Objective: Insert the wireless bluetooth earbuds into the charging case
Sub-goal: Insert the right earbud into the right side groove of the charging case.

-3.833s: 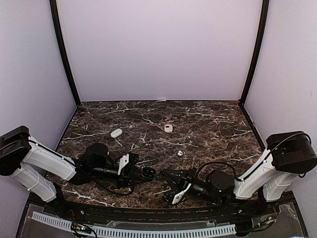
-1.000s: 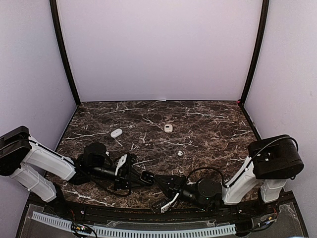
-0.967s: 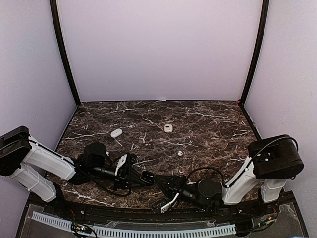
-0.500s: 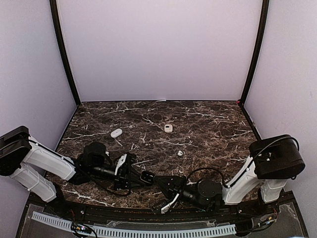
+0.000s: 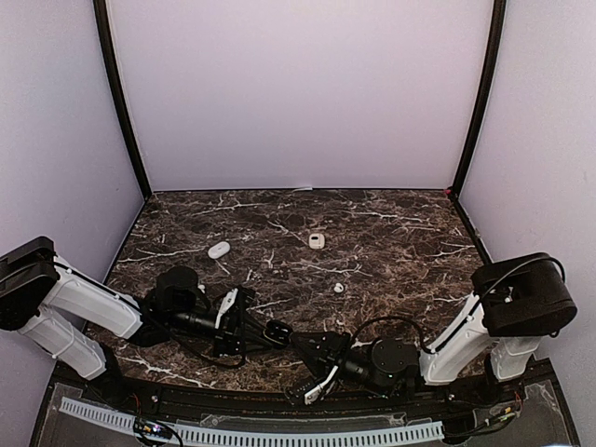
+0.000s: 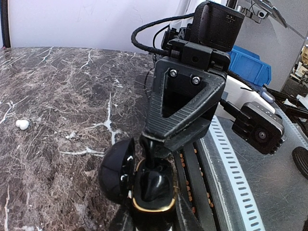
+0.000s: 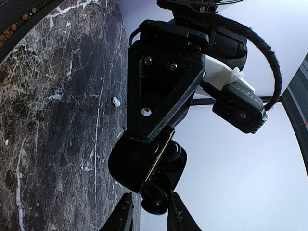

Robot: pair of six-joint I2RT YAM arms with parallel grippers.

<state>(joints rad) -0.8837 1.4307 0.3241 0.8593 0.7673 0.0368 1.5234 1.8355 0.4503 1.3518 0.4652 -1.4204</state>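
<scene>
Two grippers meet at the middle of the table's [image 5: 400, 223] near edge. On the left, my left gripper [image 5: 259, 326] is clamped on the open black case [image 6: 151, 190]. My right gripper [image 7: 150, 211] has its jaws slightly parted around a dark rounded piece [image 7: 154, 201] at the case mouth; I cannot tell whether it pinches it. Further right, toward the table's middle, a white earbud [image 5: 337, 288] lies loose. My worry is that an off-centre push could twist the case in its grip, or flick that piece over the near edge.
</scene>
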